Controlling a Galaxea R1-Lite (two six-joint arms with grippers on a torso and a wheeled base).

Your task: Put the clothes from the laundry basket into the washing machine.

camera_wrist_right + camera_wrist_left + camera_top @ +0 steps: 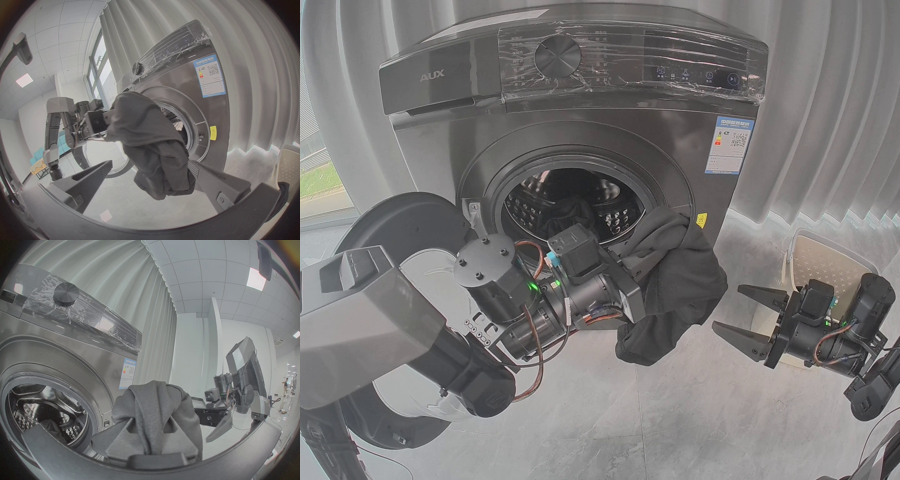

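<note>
At your far left, the round dark door of the machine (406,222) stands swung wide open. Just right of it, your left gripper (150,424) is clamped on a dark grey fabric garment (675,275), with a fold of the cloth pinched between its two fingers. The gripper is in front of the lower part of the drum opening. Behind it stands the grey metal front-loading washing machine (581,125), which has clear film over its control panel. Its perforated steel drum (612,212) holds a dark bundle of cloth (569,215) lying low inside. The held garment is outside the drum. It hangs in front of the lower right of the opening and bunches down toward the pale grey stone-look floor (675,425). You cannot tell whether it touches the rim. It partly blocks the way into the drum on that side. Farther right and close to the garment, your right gripper (731,307) has its fingers spread apart and holds nothing. It points toward the machine. Just behind it, the white perforated plastic laundry basket (831,262) sits on the floor. Its contents are hidden by the arm. Pale pleated curtains (831,112) hang behind the machine and the basket.
</note>
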